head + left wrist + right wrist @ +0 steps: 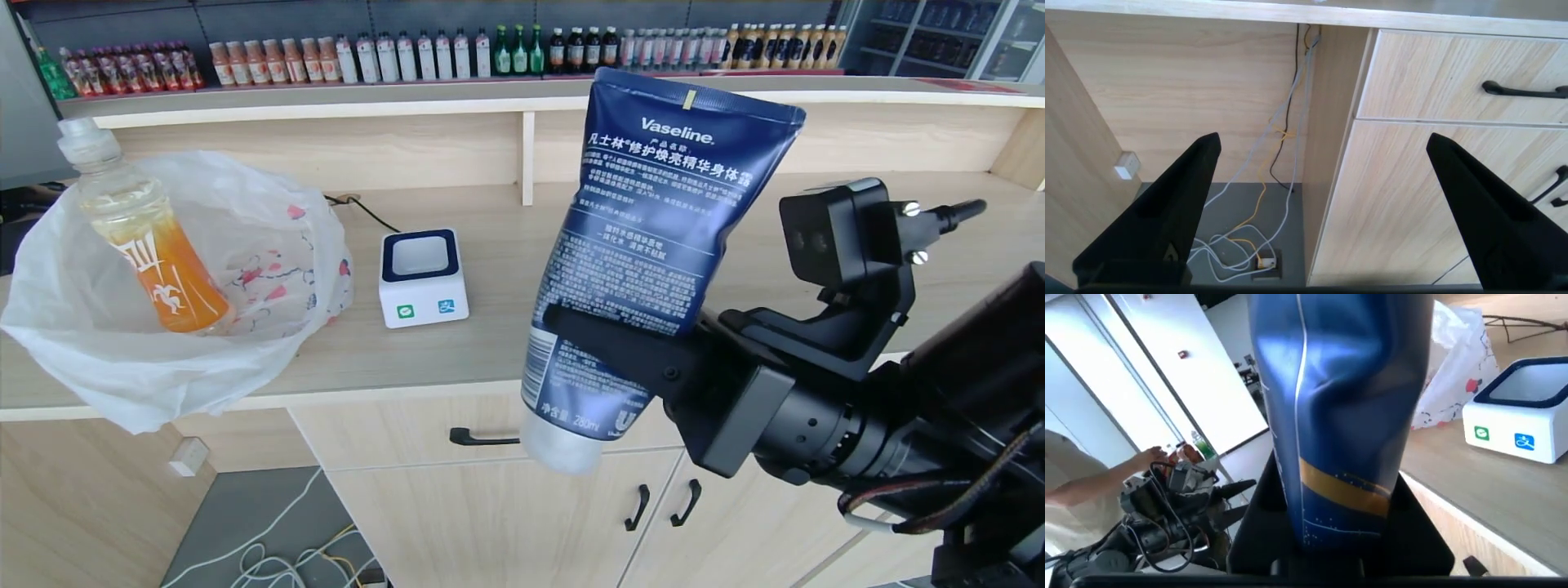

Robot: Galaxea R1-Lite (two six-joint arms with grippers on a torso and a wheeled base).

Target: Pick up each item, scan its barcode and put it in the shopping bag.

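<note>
Seen from my head, the counter (482, 347) carries the bag (82, 327), with a bottle (155, 253) inside. My right pincer (620, 339) grips the blue tube (653, 212), cap down, aloft right of the scanner (423, 278). My left wrist sees my left pincer (1323, 137) spread wide before cupboard doors (1429, 188).

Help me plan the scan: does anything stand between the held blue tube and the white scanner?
Nothing visible does. The right gripper holds the blue tube right of the white scanner; the shopping bag lies on the scanner's far side.
</note>
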